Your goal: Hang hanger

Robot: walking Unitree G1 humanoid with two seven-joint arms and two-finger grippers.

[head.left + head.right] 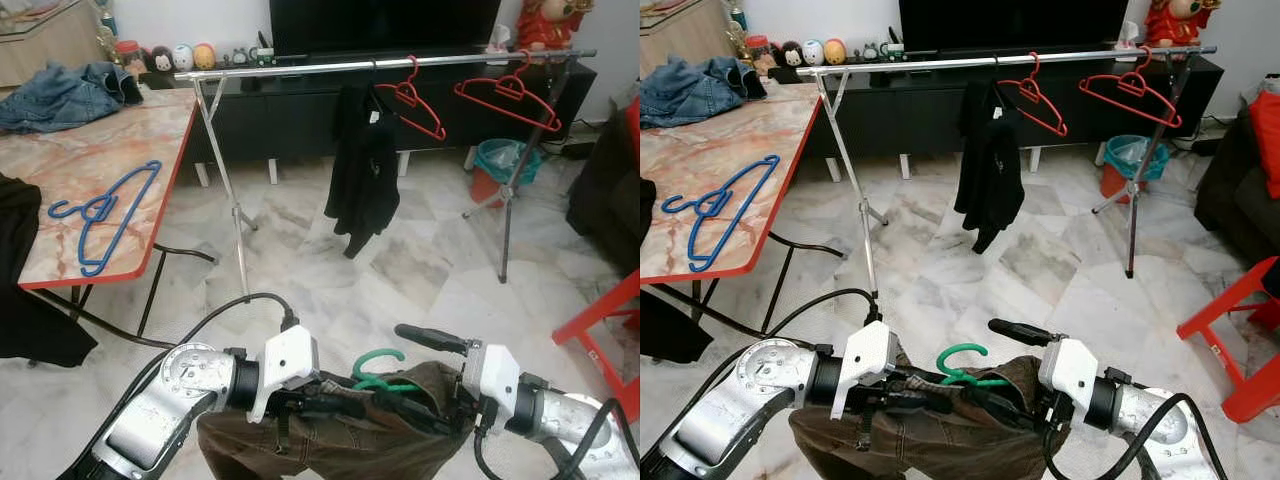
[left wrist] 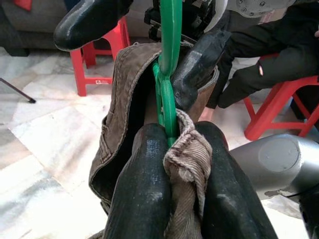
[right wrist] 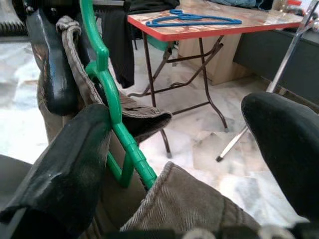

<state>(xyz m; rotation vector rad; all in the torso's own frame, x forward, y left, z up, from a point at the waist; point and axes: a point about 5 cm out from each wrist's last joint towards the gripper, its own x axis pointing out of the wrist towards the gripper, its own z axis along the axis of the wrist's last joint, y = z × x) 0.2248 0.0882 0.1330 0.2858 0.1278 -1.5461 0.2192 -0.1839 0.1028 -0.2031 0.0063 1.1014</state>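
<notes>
A green hanger (image 1: 378,372) sits inside a brown corduroy garment (image 1: 330,445), its hook poking up out of the waistband. My left gripper (image 2: 172,144) is shut on the hanger and a fold of the brown cloth, low in front of me. My right gripper (image 3: 174,114) is open wide. One of its fingers (image 3: 65,159) rests against the hanger and cloth, and the other (image 1: 432,340) stands free above the garment. Farther ahead a silver clothes rail (image 1: 300,68) carries two red hangers (image 1: 412,100) and a black garment (image 1: 362,165).
A marble-topped folding table (image 1: 150,130) with a red edge stands to my left, holding a blue hanger (image 1: 105,210) and jeans (image 1: 60,95). A red stool (image 1: 605,330) is at the right. A teal bin (image 1: 500,160) and a black TV cabinet (image 1: 290,115) lie behind the rail.
</notes>
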